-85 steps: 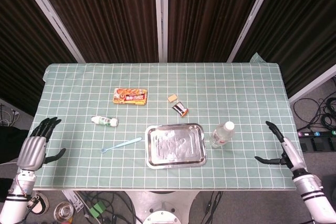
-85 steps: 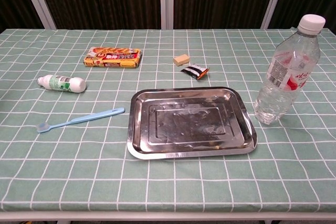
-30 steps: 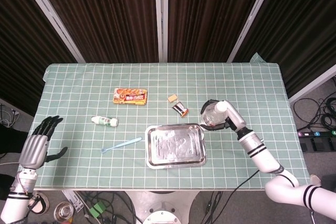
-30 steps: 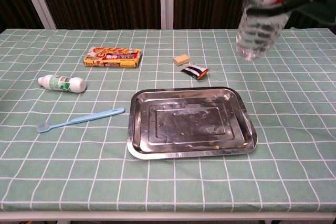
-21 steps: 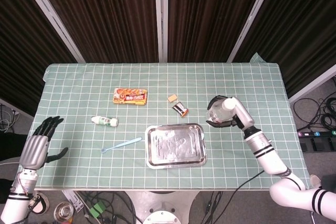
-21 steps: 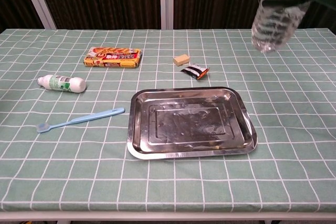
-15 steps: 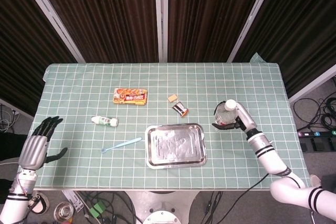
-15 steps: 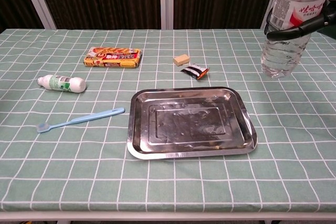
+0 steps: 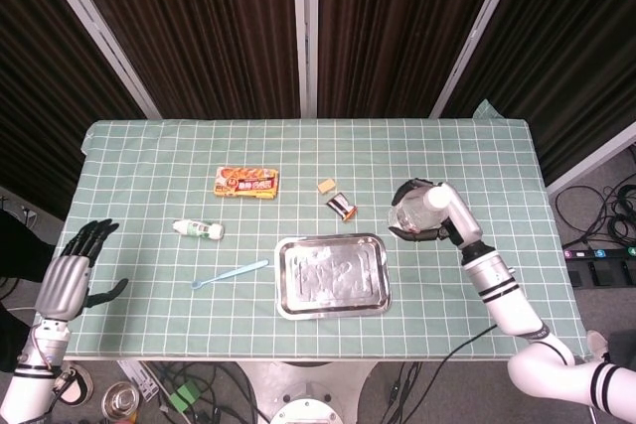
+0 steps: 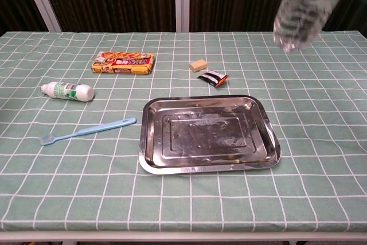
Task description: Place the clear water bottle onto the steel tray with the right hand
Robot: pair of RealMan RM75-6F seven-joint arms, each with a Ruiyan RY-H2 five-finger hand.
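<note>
— Progress so far?

— Bottle's up. The right hand (image 9: 429,217) is wrapped around the clear water bottle (image 9: 412,211), fingers clamped on its body, carrying it in the air. Picking up is done; setting down is not.

— Where's the target from that hand?

— The steel tray (image 10: 151,155) sits below and to the hand's left, nearer the robot, nothing on it. Bottle is beside its far right corner, not yet over it. What remains, I'd judge: shift left, lower, let go.

— And against half a second ago?

— Then the bottle hung lower and further right, upright. Now it has risen and come left toward the tray; the chest view shows it blurred and tilted, cap cut off by the frame.

— The other hand?

— Far left, well apart: left hand (image 9: 68,275), fingers spread, holding nothing, unchanged.
</note>
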